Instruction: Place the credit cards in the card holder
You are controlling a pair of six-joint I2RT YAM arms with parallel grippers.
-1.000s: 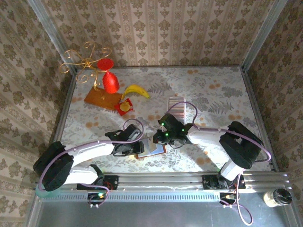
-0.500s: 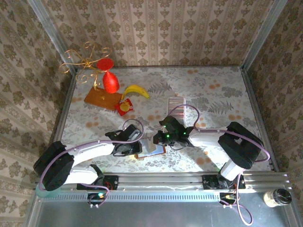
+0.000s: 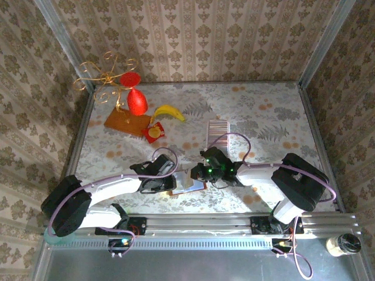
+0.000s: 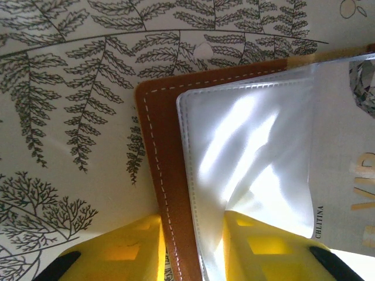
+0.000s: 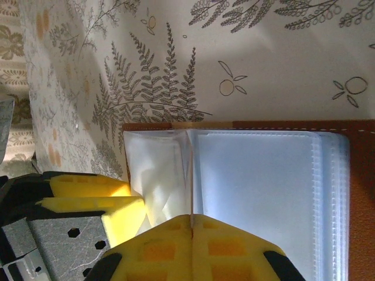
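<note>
In card holder [image 4: 161, 175]: clear sleeves [image 4: 246, 152], credit card [image 4: 345, 193]

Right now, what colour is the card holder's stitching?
White stitching on the brown card holder; left wrist view shows it best.

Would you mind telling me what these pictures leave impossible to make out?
- Top view: the card holder is largely covered by the left gripper and right gripper, hiding its contents.
- Top view: the cards in the strip are too small to count.
- Left wrist view: the gold lettering on the grey card is cut off by the right edge.
</note>
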